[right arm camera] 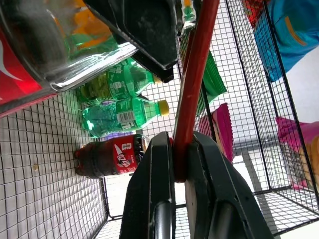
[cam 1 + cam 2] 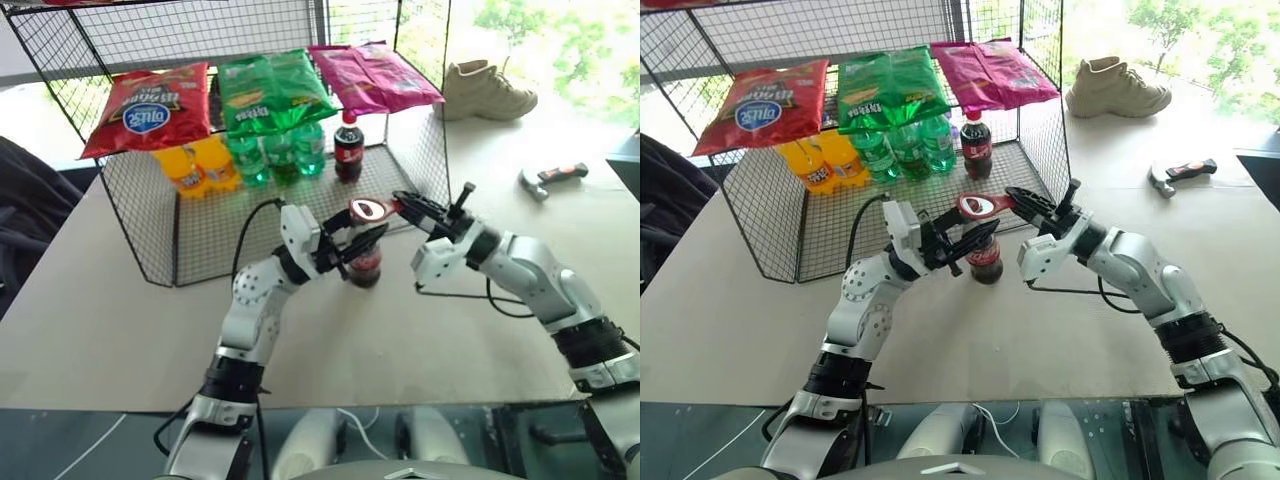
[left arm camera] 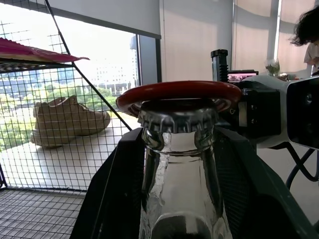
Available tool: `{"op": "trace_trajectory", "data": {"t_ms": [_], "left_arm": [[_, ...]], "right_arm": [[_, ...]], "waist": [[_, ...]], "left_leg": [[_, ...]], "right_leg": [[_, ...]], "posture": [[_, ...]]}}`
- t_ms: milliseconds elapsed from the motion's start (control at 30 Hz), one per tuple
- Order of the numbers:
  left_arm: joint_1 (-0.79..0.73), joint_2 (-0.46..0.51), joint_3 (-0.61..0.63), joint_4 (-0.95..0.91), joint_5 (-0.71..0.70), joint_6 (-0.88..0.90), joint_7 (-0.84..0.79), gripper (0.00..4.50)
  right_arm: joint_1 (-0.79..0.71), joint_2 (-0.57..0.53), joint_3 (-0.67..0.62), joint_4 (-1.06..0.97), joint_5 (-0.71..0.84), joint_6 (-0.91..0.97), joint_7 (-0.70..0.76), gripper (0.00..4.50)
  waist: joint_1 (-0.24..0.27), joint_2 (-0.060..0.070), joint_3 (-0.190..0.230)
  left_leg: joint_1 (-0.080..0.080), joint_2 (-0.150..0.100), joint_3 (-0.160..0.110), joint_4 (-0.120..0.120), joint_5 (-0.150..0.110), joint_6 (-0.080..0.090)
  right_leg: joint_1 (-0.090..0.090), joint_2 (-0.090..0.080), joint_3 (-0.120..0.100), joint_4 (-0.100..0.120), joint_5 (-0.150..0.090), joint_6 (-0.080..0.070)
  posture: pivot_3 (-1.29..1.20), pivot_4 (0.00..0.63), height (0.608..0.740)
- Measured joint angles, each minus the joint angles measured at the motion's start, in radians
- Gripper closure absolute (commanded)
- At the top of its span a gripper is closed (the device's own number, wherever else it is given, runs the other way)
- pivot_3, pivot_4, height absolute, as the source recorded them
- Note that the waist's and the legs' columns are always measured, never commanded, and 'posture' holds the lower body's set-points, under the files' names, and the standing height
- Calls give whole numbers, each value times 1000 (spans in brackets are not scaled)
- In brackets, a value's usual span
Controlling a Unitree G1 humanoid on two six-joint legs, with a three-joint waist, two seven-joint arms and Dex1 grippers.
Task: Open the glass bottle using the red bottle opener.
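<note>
The glass bottle (image 2: 366, 264) stands upright on the table in front of the wire rack, dark liquid in it and a red label around it. My left gripper (image 2: 362, 243) is shut on the glass bottle at its neck, with one black finger (image 3: 117, 194) on each side. The crown cap (image 3: 177, 121) is on the bottle. The red bottle opener (image 2: 368, 209) lies with its round loop head (image 3: 179, 91) over the cap. My right gripper (image 2: 408, 206) is shut on the opener's narrow handle (image 1: 195, 74), coming in from the right.
Just behind the bottle is a wire rack (image 2: 200, 240) with a plastic cola bottle (image 2: 348, 150), green bottles (image 2: 275, 155) and orange bottles (image 2: 195, 165) under snack bags (image 2: 150, 105). A shoe (image 2: 487, 90) and a red-and-black-handled tool (image 2: 550, 178) lie at the back right. A person (image 3: 309, 30) is nearby.
</note>
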Motion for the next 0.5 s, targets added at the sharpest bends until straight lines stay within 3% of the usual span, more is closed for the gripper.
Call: {"op": "trace_trajectory", "data": {"t_ms": [500], "left_arm": [[-25,-8,-19,20,1,-1,-6,2983]], "right_arm": [[-41,-81,0,40,-20,-68,-25,4500]], "waist": [[3,0,1]], "left_leg": [[-3,-1,-2,0,0,0]], "right_leg": [[-1,-1,-2,-3,0,0]], "posture": [[0,150,740]]}}
